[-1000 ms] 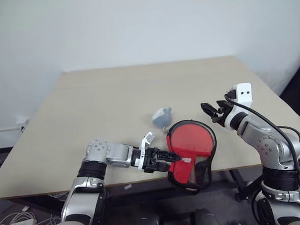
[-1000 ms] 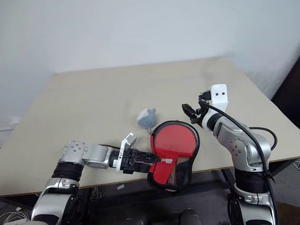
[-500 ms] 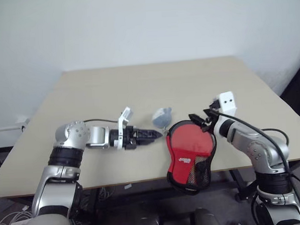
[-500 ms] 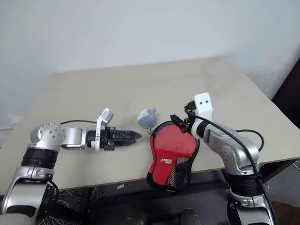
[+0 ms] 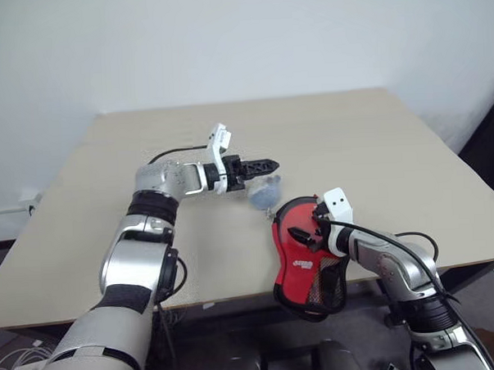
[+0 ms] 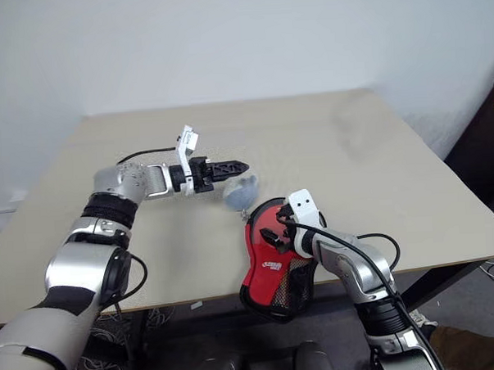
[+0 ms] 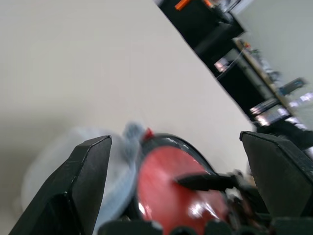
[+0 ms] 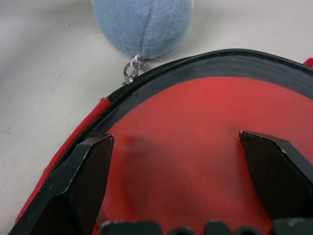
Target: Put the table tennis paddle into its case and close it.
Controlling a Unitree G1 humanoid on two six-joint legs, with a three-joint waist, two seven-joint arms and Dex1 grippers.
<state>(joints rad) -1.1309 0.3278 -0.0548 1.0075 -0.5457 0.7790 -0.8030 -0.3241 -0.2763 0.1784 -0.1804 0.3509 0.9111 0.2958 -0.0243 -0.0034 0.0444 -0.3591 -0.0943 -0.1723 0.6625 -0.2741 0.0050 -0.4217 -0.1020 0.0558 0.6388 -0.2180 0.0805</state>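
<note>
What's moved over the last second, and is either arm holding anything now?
The left gripper left the case, rose and swung out above the plush charm, jaws open and empty. The right gripper came down over the case's red face, jaws open. Case and charm lie much as before.

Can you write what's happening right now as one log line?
left hand: open, above charm | right hand: open, over paddle | paddle: in case | case: unzipped

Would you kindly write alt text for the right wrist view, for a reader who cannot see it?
The right gripper, fingers wide apart, hovers close over the round red paddle lying inside the open case, whose black zip edge curves around it. Beyond the rim, the grey-blue plush charm lies on the beige table, clipped to the zip.
</note>
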